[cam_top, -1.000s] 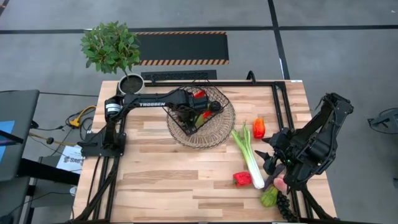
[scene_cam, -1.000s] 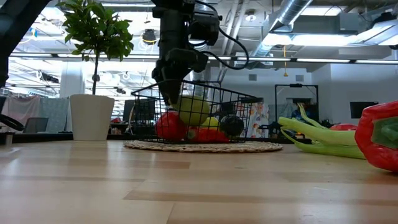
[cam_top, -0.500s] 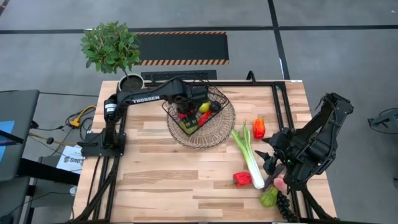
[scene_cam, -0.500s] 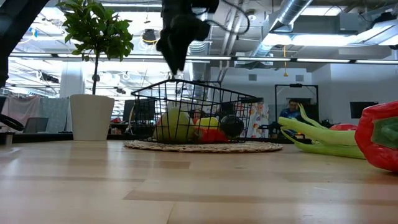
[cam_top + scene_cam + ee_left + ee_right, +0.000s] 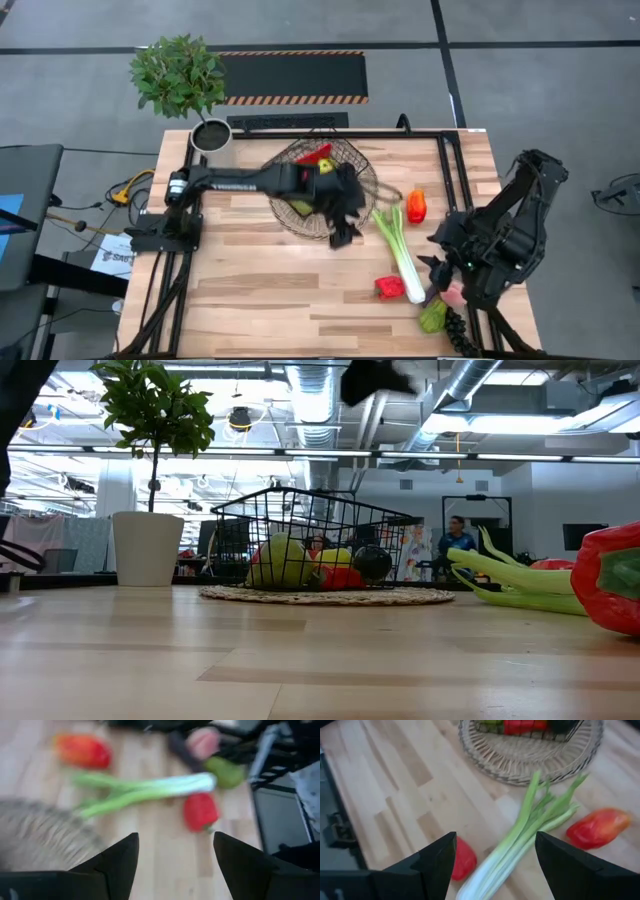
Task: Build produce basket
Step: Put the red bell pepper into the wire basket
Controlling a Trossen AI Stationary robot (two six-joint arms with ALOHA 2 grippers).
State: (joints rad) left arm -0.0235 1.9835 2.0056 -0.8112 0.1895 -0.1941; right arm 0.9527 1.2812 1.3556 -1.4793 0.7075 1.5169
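Observation:
The dark wire basket [image 5: 320, 178] stands on a round wicker tray [image 5: 362, 215] at the table's far middle. It holds a green apple [image 5: 282, 560], a lemon [image 5: 325, 165] and red pieces [image 5: 340, 576]. On the table's right half lie a leek [image 5: 400, 250], two red peppers [image 5: 417, 205] [image 5: 389, 288], a peach [image 5: 452, 295] and a green fruit [image 5: 432, 317]. My left gripper [image 5: 175, 855] hovers open and empty over the tray's near right rim [image 5: 340, 232], high above the table. My right gripper [image 5: 495, 855] hangs open and empty by the leek's white end [image 5: 437, 262].
A potted plant [image 5: 180, 78] in a white pot [image 5: 147, 546] stands at the far left corner. Dark frame rails [image 5: 455, 180] run along the table's right and far edges. Bare wood [image 5: 270, 290] spreads across the near left. A person [image 5: 458, 540] stands in the room behind.
My left gripper has risen out of the basket and swung toward the table's right and near edges, tipping up from pointing steeply down to a slant. It stays open and carries nothing. The green apple has settled low in the basket.

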